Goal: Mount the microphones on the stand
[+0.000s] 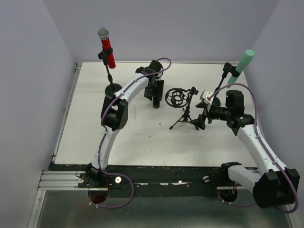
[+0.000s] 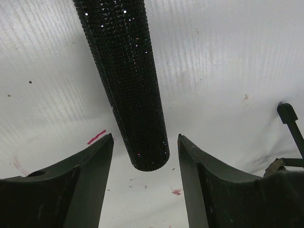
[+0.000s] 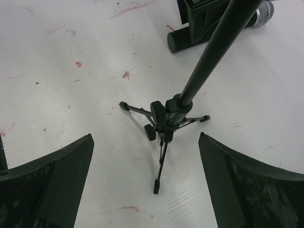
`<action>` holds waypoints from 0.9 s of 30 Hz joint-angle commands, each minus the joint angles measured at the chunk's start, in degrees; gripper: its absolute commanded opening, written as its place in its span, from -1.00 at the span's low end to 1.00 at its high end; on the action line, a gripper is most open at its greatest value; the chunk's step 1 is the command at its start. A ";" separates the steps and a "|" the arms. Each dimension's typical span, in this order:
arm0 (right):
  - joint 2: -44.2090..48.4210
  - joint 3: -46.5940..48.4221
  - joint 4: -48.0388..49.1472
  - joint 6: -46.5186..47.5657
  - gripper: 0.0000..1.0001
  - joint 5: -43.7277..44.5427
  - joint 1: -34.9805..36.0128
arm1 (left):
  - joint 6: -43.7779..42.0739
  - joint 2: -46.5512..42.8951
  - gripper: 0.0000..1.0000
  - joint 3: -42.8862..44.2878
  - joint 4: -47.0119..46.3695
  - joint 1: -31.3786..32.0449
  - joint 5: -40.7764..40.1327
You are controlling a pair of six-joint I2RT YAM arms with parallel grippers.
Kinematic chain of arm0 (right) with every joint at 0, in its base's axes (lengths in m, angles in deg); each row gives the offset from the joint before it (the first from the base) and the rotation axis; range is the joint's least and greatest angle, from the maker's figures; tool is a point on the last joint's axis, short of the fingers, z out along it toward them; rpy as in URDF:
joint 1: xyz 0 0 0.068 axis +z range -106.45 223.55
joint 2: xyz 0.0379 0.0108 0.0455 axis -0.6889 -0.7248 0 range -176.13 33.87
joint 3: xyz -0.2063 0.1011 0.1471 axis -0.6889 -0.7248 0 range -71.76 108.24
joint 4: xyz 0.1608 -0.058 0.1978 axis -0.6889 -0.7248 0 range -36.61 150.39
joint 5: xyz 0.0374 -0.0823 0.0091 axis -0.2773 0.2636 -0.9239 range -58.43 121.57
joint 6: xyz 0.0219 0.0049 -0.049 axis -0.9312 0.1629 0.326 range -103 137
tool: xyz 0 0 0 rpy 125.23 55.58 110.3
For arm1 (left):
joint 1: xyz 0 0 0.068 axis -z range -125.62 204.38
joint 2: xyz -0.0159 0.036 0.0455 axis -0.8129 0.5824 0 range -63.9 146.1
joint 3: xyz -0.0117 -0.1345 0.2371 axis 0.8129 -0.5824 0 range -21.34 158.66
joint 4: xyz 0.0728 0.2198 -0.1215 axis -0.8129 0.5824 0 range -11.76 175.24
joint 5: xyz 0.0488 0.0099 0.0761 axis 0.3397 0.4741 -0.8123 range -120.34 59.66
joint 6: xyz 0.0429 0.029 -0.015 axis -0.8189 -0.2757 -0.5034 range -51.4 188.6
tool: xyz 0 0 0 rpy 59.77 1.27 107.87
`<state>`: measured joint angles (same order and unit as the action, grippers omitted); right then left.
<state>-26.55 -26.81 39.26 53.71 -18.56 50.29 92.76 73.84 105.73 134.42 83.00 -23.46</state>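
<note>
Left pincer (image 2: 145,137) hangs off its outstretched arm, jaws wide, black microphone (image 2: 126,80) lying ungripped between them on the counter (image 2: 228,57). Right pincer (image 3: 145,134), likewise spread and empty, faces the tripod stand (image 3: 164,118).

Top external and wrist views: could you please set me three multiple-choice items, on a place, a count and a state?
1. Where is the red microphone?
A. clipped on a stand at the table's far left
B. lying flat on the table
C. at the table's near edge

2. How many microphones are already on stands?
A. one
B. two
C. three

3. How do the left gripper's jaws stand around the black microphone?
A. shut on it
B. open, one on each side, not touching
C. nowhere near it

Answers: 1 A, it stands clipped at the far left; 2 B, the red and the mint-green microphone are clipped while the black one lies on the table; 3 B, the left wrist view shows gaps on both sides.
</note>
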 commanded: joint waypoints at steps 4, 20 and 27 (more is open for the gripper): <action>1.54 2.51 -1.90 0.12 0.99 -0.23 -0.24 | -0.43 1.75 0.25 2.05 1.30 0.65 2.18; 4.17 3.22 -3.48 0.47 0.99 -0.32 -0.24 | -1.22 -0.53 -0.30 -2.25 3.06 0.64 4.20; 4.79 3.13 -3.75 0.64 1.00 -0.50 -0.33 | -2.98 -11.15 -0.34 -19.46 -1.24 0.56 3.67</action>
<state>-22.75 -25.00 37.10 53.75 -18.63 50.29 91.87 69.07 96.18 133.28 83.28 -19.44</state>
